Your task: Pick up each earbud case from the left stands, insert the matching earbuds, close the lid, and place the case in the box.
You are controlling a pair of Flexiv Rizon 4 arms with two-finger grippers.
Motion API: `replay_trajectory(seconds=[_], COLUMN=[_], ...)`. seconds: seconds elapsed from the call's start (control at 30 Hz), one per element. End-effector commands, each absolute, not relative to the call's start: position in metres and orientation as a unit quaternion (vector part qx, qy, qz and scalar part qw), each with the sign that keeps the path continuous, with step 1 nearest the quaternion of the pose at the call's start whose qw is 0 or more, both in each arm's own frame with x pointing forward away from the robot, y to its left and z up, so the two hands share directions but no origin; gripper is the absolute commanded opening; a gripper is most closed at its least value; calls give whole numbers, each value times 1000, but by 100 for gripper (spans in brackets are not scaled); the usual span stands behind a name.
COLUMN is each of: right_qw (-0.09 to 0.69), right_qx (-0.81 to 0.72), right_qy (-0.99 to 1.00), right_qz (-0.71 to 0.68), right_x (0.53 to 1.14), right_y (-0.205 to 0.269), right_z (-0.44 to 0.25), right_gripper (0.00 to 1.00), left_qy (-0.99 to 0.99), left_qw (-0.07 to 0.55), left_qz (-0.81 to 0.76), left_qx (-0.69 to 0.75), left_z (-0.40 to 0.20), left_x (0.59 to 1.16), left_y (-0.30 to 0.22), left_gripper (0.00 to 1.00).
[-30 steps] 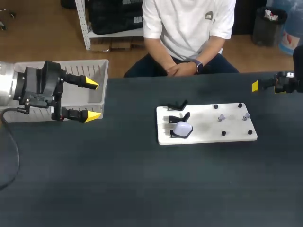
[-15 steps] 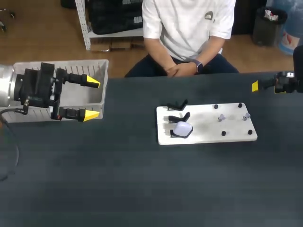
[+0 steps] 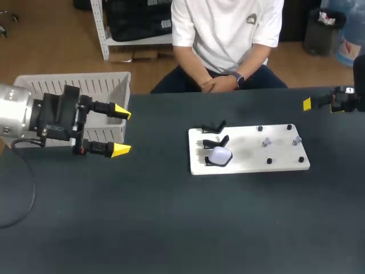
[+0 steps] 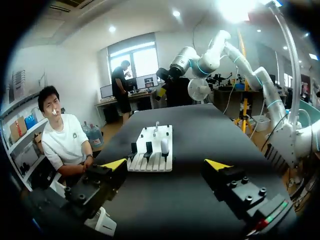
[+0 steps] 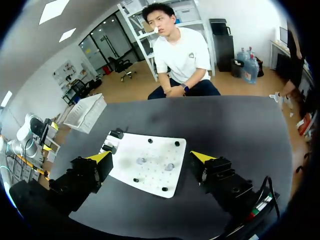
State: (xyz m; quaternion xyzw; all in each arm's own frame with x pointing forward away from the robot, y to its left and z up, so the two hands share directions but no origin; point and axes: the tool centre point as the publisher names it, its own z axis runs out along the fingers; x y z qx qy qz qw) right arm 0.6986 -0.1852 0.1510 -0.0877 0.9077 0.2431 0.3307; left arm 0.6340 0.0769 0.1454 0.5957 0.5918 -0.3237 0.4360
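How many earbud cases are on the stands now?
1: the earbud case sits on the near stand at the board's left end; the middle stand and far stand look empty.

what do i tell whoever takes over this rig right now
Left gripper: fingers open, holding nothing, at the table's left beside the box.
Right gripper: fingers open, holding nothing, at the table's far right edge, facing the white board.
One white earbud case sits in the stands on the board's left; the two earbuds stand further right on the board.
Done: nothing that shows.
Left: pick up the case, insert the earbuds, close the lid, place it in the box.
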Motion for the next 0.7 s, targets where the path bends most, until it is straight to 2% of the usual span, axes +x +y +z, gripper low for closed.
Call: replay_trajectory(seconds=[0.03,0.7], right_qw=[330,330], right_qx=[-89,-89], right_qy=[907,907], right_qz=[245,245], right_x=[700,700], right_y=[-186,-186], right_z=[150,150], right_gripper=[100,100], left_qy=[598,614], left_qw=[425,404], left_qz=[-325,-350], left_qx=[597,581], left_z=[132,90], left_x=[643,648], left_y=[49,-47], left_gripper=[100,100])
